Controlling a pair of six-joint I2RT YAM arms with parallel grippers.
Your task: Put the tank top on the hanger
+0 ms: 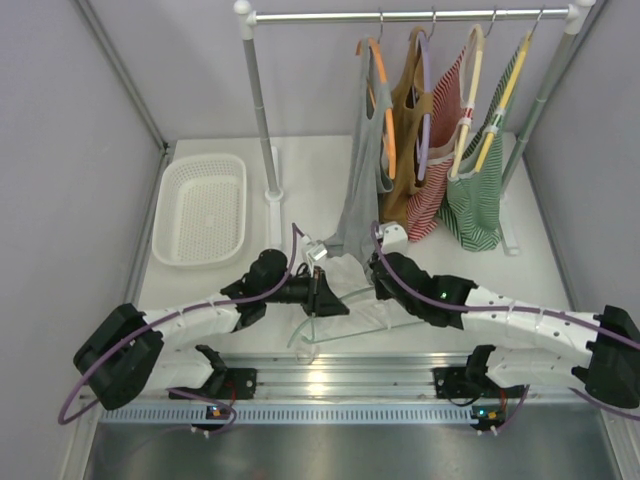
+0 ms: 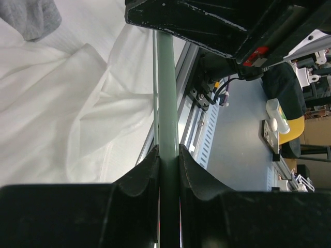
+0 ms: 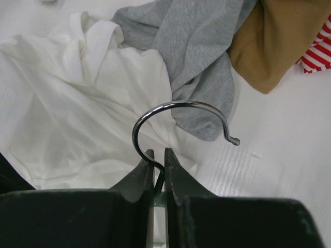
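The pale sage-green hanger (image 1: 352, 325) lies low over the table between my two grippers. My left gripper (image 1: 318, 292) is shut on one of its arms; in the left wrist view the green rod (image 2: 167, 88) runs up out of the closed jaws (image 2: 168, 155). My right gripper (image 1: 384, 262) is shut on the neck of the metal hook (image 3: 176, 107), jaws closed (image 3: 159, 157). The white tank top (image 1: 340, 272) lies crumpled on the table beside and partly under the hanger, and shows in the left wrist view (image 2: 62, 119) and the right wrist view (image 3: 77, 103).
A grey tank top (image 1: 362, 170) hangs from an orange hanger, its hem touching the white top (image 3: 191, 46). Brown (image 1: 410, 150) and striped tops (image 1: 475, 190) hang on the rail (image 1: 410, 15). A white basket (image 1: 200, 208) stands at back left. The aluminium base rail (image 1: 350, 385) is in front.
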